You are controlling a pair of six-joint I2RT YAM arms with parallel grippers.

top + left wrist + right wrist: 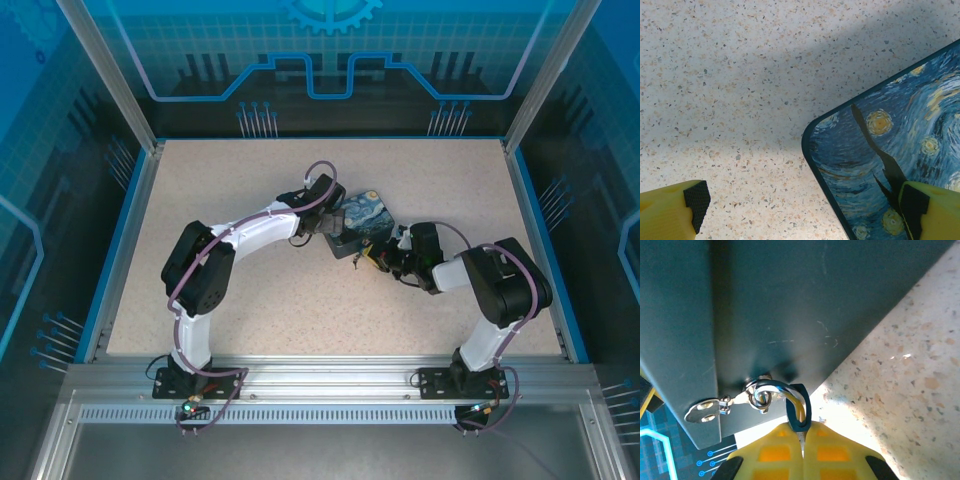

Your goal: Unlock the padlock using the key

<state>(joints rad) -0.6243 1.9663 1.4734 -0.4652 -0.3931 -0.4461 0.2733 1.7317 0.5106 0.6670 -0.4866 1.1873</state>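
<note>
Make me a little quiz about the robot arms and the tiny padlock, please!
1. True or false: the left end effector is shut.
2. What does the padlock hang from? A: the table's blue rim. B: the hasp on the starry-night tin box. C: the left arm's cable.
3. Fill the gap: the right end effector has its yellow fingertips pressed ____ right under the padlock.
Key: 1 false, it is wide open, with the tin box's corner between its fingers. 2 B. 3 together.
</note>
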